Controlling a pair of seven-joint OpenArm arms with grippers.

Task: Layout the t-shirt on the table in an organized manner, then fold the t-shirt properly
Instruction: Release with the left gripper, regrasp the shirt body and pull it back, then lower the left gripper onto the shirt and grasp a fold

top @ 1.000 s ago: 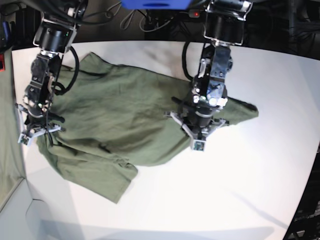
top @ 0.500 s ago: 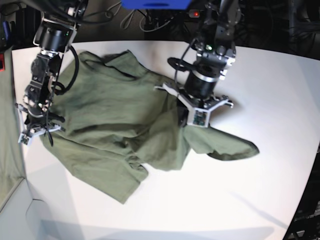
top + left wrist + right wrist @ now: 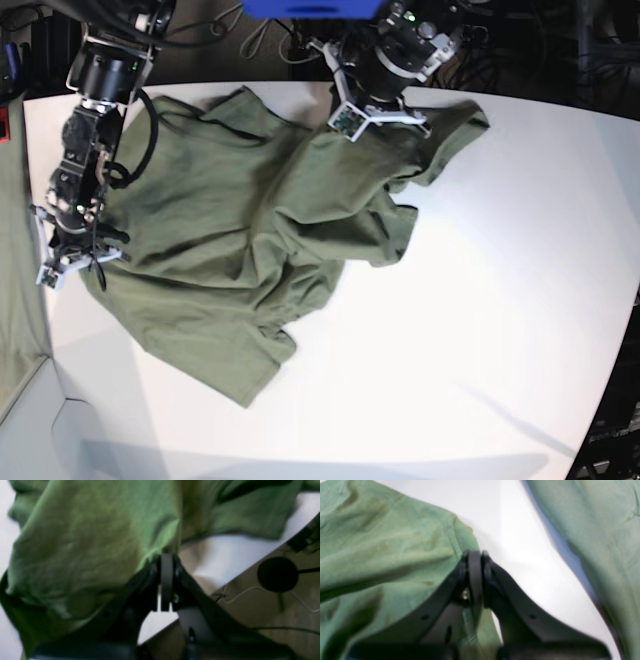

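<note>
On your left in the base view, your right gripper point(image 3: 70, 262) is clamped tight on the t-shirt point(image 3: 230, 230) at its edge near the table point(image 3: 480, 330) side. The shirt lies rumpled across the table's far-left part. Further right, your left gripper point(image 3: 375, 118) pinches fabric, lifting it by the far edge.

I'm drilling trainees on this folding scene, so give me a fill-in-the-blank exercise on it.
1. Both grippers are shut on the ____.
2. The t-shirt lies on a ____ table.
3. In the base view, the left gripper is near the table's ____ edge.
4. The shirt's colour is ____.

Missing words: t-shirt; white; far; green
</note>
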